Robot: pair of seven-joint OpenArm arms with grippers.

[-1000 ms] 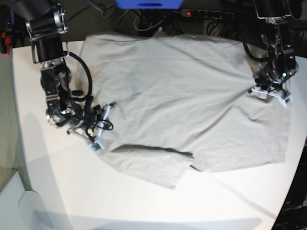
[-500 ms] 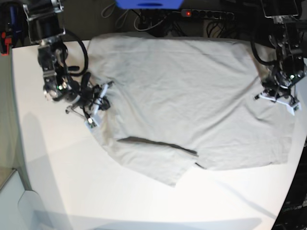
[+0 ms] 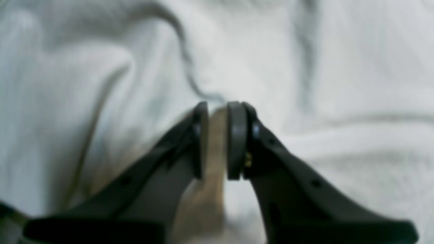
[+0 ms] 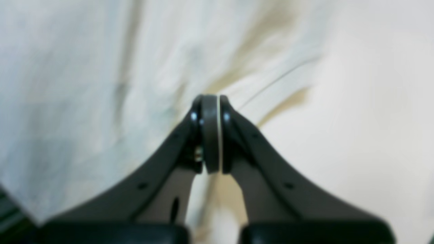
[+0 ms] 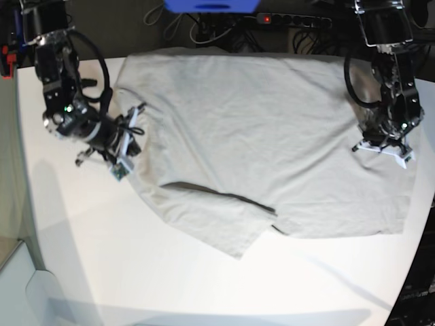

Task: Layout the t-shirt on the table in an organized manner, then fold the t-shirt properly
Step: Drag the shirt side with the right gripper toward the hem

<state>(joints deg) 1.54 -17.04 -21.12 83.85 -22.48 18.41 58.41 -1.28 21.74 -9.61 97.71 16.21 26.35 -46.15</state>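
On the table (image 5: pixel 81 258), t-shirt (image 5: pixel 258 136) spread, left pincer (image 3: pixel 217 139) and right pincer (image 4: pixel 211 134) each clenched on t-shirt cloth.

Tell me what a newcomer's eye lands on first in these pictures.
The light grey-beige t-shirt spread wide over the white table dominates the base view, with one flap folded over along its near edge. An arm stands at each side of it: the left gripper on the cloth at that view's right, the right gripper at the shirt's left edge, its jaws pressed shut in the wrist view.
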